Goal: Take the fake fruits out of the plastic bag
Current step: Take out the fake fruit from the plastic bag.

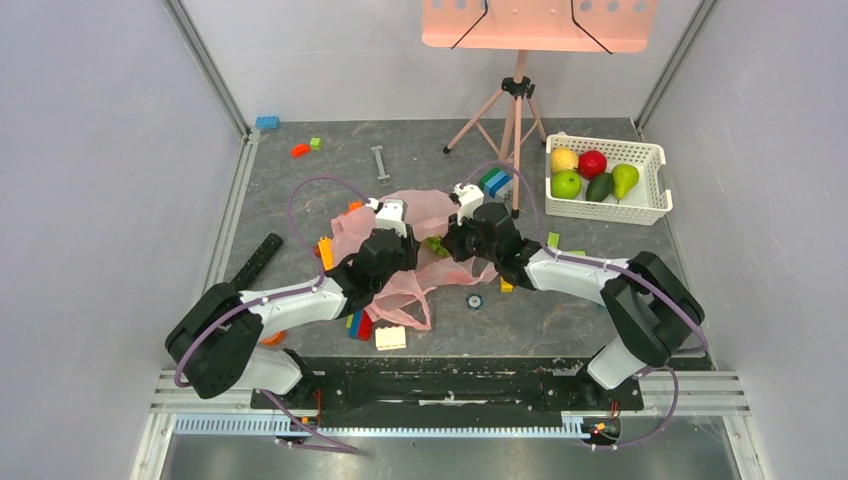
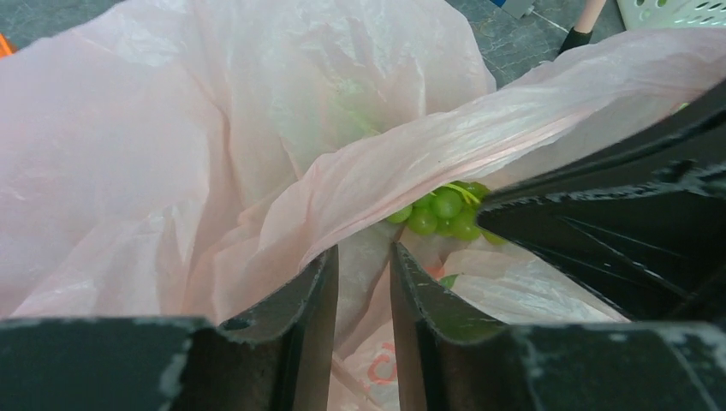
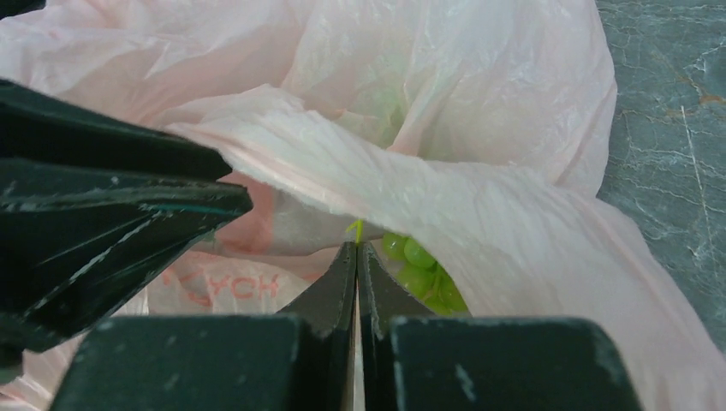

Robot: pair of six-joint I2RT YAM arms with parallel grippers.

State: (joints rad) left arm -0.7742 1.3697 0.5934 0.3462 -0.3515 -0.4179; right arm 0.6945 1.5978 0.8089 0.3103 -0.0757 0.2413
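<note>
Fake fruits (image 1: 593, 172): five lie in the white basket (image 1: 655, 160); only green grapes (image 2: 445, 210) sit inside the pink plastic bag (image 1: 425, 205) at the middle of the table (image 1: 420, 140). Right gripper (image 3: 356, 248) closed, apparently pinching their stem; left gripper (image 2: 364, 251) is slightly open at the bag.

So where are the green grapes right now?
Inside the pink plastic bag at the centre of the table, the green grapes sit under its folded rim, between the left gripper and right gripper.

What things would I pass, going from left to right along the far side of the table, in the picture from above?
blue block → orange piece → small green block → grey bar → tripod → white basket
</note>
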